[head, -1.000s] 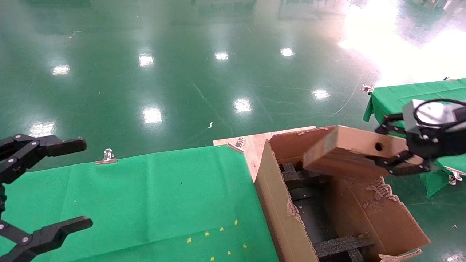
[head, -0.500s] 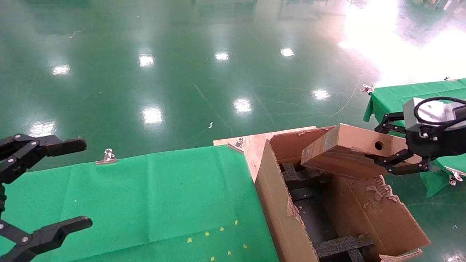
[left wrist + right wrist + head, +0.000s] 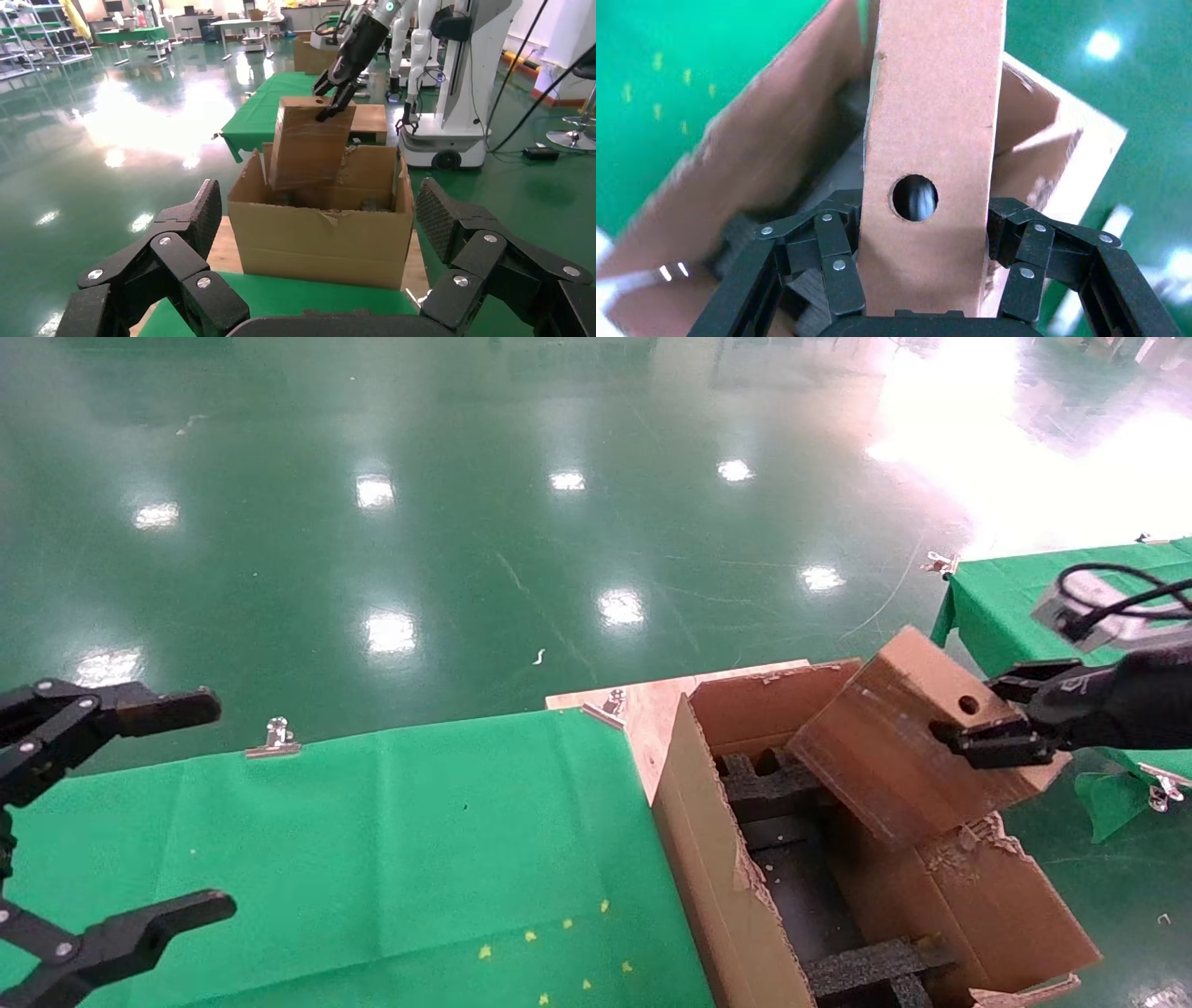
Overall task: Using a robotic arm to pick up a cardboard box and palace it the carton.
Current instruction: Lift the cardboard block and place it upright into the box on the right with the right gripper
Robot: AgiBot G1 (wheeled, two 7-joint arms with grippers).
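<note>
My right gripper (image 3: 987, 728) pinches the small flat brown cardboard box (image 3: 908, 738), tilted steeply over the large torn brown carton (image 3: 717, 887); my left gripper (image 3: 121, 812) hangs spread at the near left.

No legible txt, labels or nos. anywhere.

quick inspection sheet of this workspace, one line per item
surface: green cloth table, clipped at its far edge
job's things: cardboard box tilted, low end dipping into the open carton
clutter: yellow specks on the cloth
grippers: right hand shut on the cardboard box; left hand open over the cloth, idle
cables: black cable at right wrist
surroundings: glossy green floor, second green table, another robot
</note>
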